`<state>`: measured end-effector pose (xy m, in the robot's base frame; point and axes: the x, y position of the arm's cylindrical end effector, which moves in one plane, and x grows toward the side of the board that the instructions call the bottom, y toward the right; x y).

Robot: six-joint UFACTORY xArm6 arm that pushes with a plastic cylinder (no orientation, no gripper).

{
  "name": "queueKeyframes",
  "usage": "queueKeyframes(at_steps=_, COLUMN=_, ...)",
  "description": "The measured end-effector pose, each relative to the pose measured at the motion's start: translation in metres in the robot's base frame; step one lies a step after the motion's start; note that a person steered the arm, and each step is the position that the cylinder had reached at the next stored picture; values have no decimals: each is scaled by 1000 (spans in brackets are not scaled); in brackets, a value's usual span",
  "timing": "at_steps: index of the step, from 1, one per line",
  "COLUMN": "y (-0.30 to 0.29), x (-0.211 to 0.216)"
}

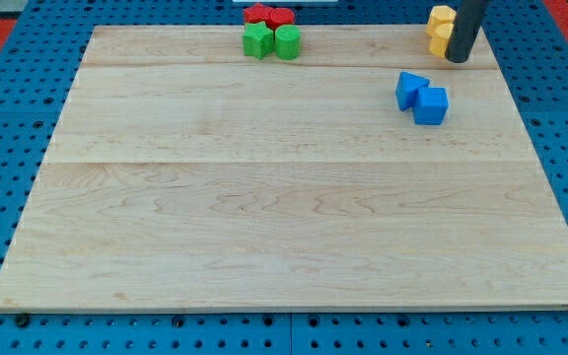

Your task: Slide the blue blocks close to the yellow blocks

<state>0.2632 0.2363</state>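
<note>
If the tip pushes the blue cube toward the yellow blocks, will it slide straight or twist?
The blue cube looks flat-based, so it should slide, not roll. It touches the other blue block, so the pair may pivot. My tip sits beside the yellow blocks, above both.

A pale wooden board (284, 217) lies on a blue perforated base (8, 99), and my tip (457, 60) rests at the view's top right, touching or just beside the right side of two stacked-looking yellow blocks (441, 30). Below it, near but apart, sit two blue blocks touching each other: a blue wedge-like block (409, 89) and a blue cube (431, 105). Well apart at the top centre cluster a red star-shaped block (256, 14), a red rounded block (281, 17), a green star-shaped block (257, 40) and a green cylinder (287, 42).
</note>
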Motion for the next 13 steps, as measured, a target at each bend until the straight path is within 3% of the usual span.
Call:
queueKeyframes(at_steps=2, y=-1, x=-8)
queueKeyframes(at_steps=3, y=3, x=14)
queueKeyframes(at_steps=4, y=66, x=51)
queueKeyframes(at_steps=5, y=79, x=113)
queueKeyframes(at_steps=6, y=32, x=147)
queueKeyframes(at_steps=8, y=-35, x=45)
queueKeyframes(at_steps=9, y=-23, x=58)
queueKeyframes(at_steps=10, y=30, x=125)
queueKeyframes(at_steps=11, y=9, x=164)
queueKeyframes(at_steps=12, y=-48, x=134)
queueKeyframes(at_steps=13, y=-82, x=64)
